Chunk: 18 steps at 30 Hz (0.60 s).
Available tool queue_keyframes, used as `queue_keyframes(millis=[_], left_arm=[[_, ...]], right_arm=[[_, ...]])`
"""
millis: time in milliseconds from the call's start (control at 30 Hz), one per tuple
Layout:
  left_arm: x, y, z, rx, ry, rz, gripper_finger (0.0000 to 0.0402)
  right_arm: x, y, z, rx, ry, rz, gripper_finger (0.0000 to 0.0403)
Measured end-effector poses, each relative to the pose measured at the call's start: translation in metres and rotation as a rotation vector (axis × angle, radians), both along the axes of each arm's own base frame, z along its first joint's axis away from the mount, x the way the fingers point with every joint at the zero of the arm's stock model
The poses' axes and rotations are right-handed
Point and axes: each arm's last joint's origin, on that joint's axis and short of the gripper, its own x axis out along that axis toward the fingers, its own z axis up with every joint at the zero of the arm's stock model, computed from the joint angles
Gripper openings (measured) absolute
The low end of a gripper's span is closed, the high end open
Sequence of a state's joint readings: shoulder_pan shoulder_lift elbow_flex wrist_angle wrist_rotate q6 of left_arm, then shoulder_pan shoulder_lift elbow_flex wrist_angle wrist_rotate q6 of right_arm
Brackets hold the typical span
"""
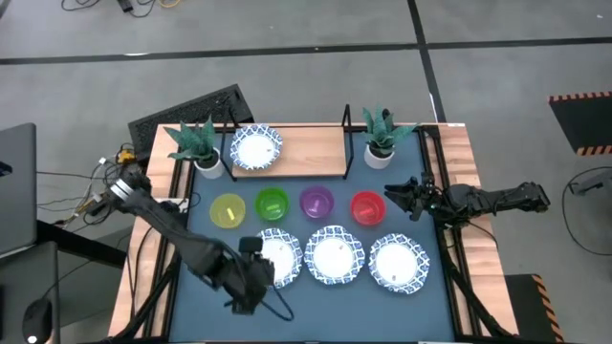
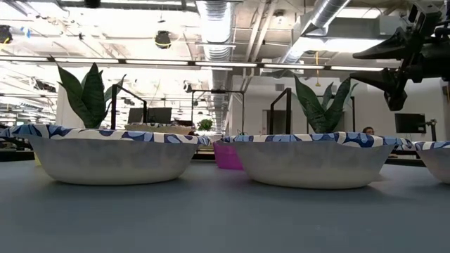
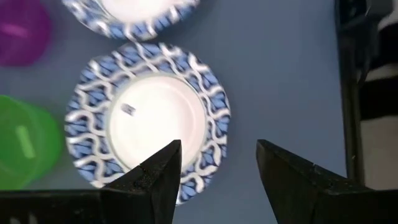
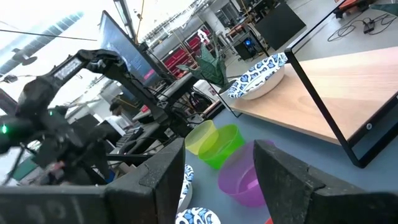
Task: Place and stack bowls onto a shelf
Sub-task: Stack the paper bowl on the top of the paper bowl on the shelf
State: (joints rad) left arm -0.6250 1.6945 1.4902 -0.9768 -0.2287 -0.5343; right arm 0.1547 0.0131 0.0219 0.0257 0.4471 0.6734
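Observation:
One white bowl with a blue-patterned rim [image 1: 256, 148] sits on the left part of the light-wood shelf [image 1: 316, 153]. Three more patterned bowls stand in a row at the table's front: left [image 1: 279, 256], middle [image 1: 335, 254], right [image 1: 399, 263]. Behind them stand the yellow [image 1: 228, 210], green [image 1: 273, 205], purple [image 1: 316, 202] and red [image 1: 367, 206] bowls. My left gripper [image 1: 262, 268] is open and hovers over the left patterned bowl [image 3: 152, 121]. My right gripper [image 1: 394, 198] is open and empty, raised just right of the red bowl.
Two potted plants stand at the shelf's ends, left [image 1: 196, 145] and right [image 1: 381, 134]. A dark keyboard-like panel [image 1: 191, 110] lies behind the shelf. The dark-blue tabletop [image 1: 316, 306] shows bare in front of the bowls.

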Motion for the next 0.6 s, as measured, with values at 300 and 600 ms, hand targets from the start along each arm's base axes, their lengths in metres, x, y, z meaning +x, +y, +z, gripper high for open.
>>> queue_keyframes(millis=[300,600], left_arm=[[0.014,-0.021,-0.047,0.076,0.106,-0.023,0.0192],[0.018,-0.026,-0.053,0.085,0.062,-0.038,0.0192]], right_arm=[[0.0,0.0,0.0,0.0,0.0,0.0,0.0215],[0.0,0.0,0.0,0.001,-0.001,0.002,0.0215]])
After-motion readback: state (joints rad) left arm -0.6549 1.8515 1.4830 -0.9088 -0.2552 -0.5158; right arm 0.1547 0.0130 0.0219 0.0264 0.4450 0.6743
